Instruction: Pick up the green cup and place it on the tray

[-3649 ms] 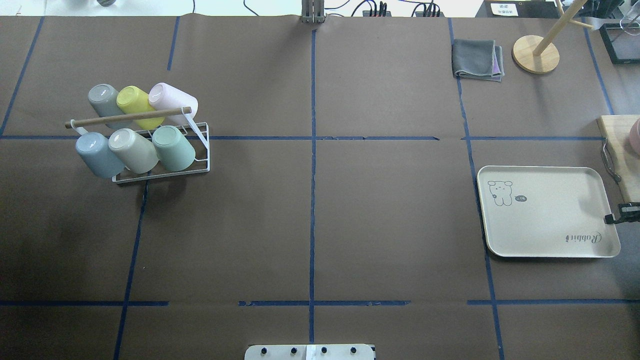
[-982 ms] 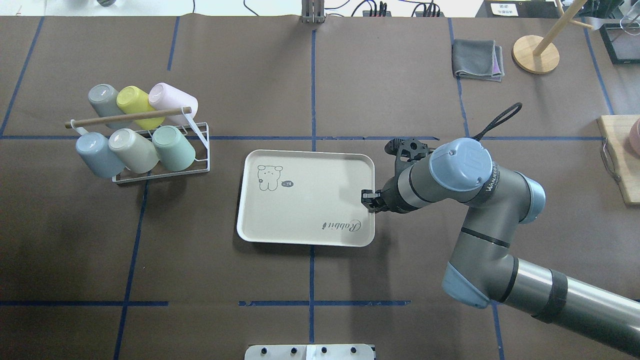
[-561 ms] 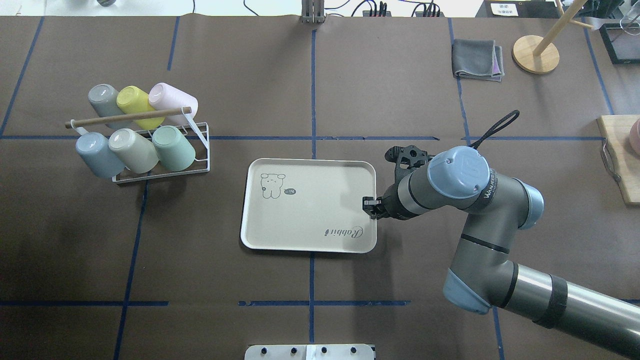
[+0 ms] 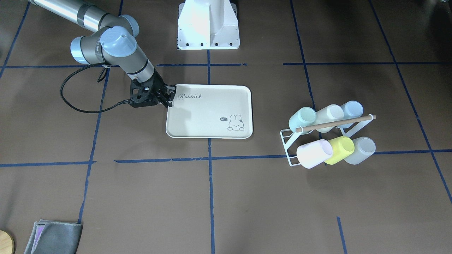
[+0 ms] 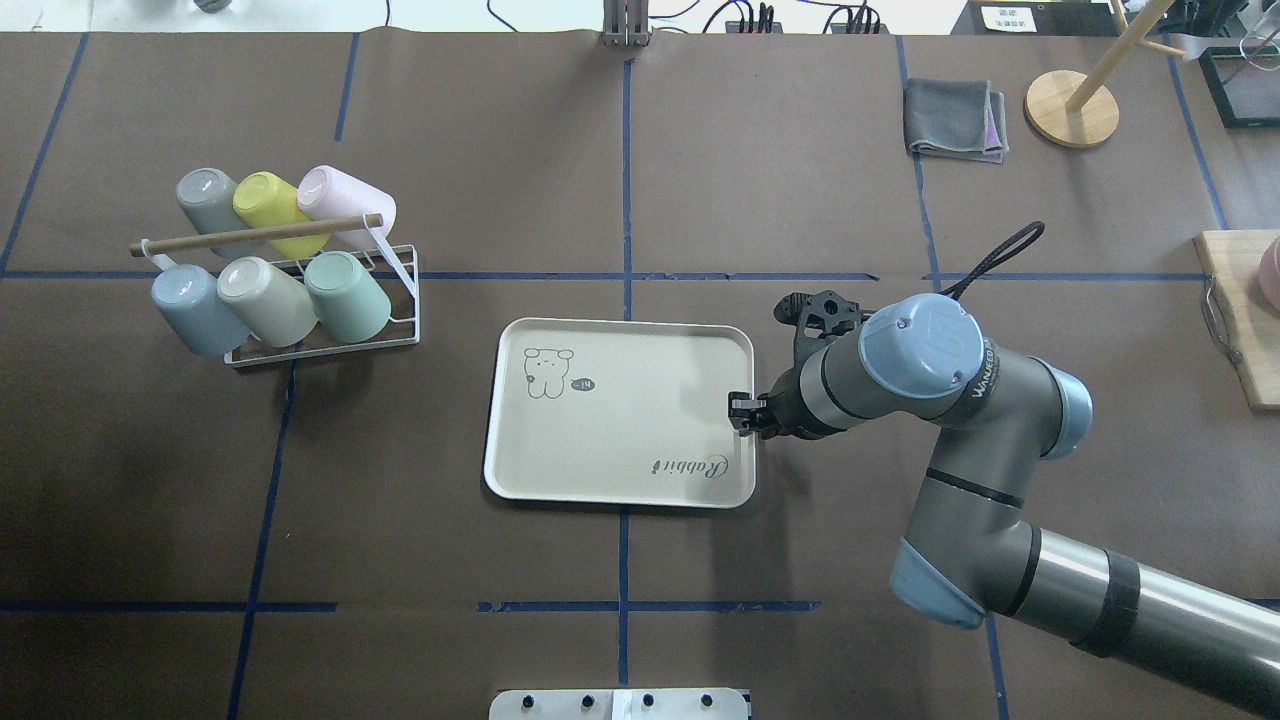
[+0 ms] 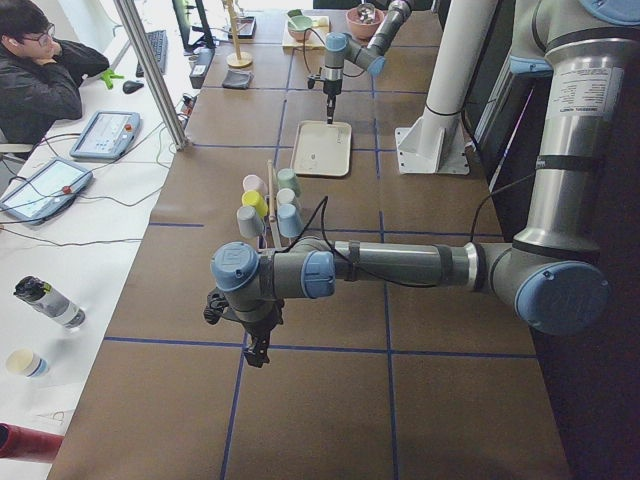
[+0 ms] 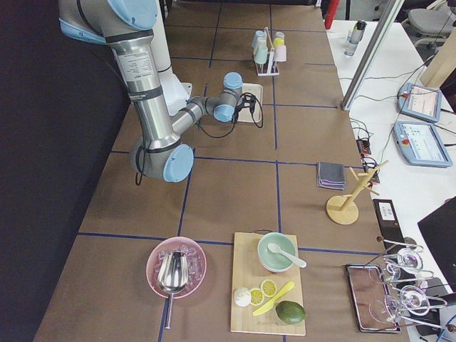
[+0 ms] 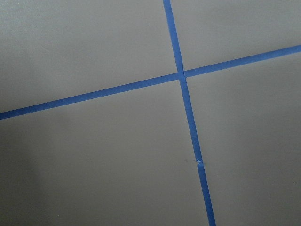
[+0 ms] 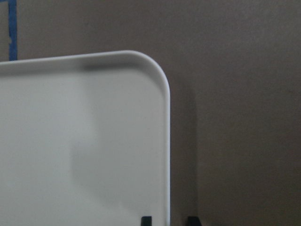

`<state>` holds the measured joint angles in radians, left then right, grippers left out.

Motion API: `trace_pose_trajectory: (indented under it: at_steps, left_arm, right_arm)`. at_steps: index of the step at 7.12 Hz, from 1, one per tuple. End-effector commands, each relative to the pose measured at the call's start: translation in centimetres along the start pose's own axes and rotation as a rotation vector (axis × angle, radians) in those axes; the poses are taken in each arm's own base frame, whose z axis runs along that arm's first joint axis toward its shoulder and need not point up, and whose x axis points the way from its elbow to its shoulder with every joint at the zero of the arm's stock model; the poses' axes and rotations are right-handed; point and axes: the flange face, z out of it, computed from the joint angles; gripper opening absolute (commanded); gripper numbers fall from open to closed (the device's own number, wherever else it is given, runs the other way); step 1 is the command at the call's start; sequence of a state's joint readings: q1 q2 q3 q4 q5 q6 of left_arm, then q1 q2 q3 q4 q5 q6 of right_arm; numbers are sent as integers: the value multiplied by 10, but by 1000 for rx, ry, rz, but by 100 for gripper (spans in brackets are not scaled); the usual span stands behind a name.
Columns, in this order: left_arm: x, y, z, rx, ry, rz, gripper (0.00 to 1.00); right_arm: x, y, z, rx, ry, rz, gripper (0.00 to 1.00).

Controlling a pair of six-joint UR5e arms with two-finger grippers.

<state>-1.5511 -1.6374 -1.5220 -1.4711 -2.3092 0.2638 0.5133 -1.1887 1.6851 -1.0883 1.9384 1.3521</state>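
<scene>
The green cup is pale mint and lies tilted on the front row of a white wire rack, at that row's right end; it also shows in the front-facing view. The cream tray lies flat at the table's middle, empty. My right gripper is at the tray's right rim. In the right wrist view its fingertips stand apart on either side of the rim, with gaps to it. My left gripper hangs over bare table far from the rack; I cannot tell whether it is open or shut.
The rack also holds a pale blue cup, a beige cup, a grey cup, a yellow-green cup and a pink cup. A grey cloth and a wooden stand are far right.
The tray, at the table's right side 3.6 s ago, now lies at the middle with my right arm beside it. Over the last second it shifted slightly toward the robot and settled.
</scene>
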Motion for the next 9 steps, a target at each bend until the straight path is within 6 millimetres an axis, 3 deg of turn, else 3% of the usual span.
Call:
trace_pose_trajectory:
  at_steps: [1,2,3,4,6,8,9]
  left_arm:
    - [2,0,-3,6,-4,11,100]
    - [3,-1,-4,7,-6,15,100]
    - [6,-4,-8,16,-8,18,100]
    - [8,-4,-10,18,-10,17,100]
    - [13,-12,-18,33,-13,31,100]
    - [17,-20,-26,77,-24,70,100]
    - [18,-21,-26,82,-26,73,100]
  right_arm:
    - [5,-33,-34,-4,62,13,100]
    - [12,-52,-68,-17,104,-48,100]
    - [35,-86,-115,-46,153,-82,100]
    - [71,-122,-151,-65,185,-142,100]
    - [142,-169,-205,-99,290,-293,100]
    - [277,-186,-270,-143,334,-447,100]
    - [328,-181,-293,-150,335,-470,100]
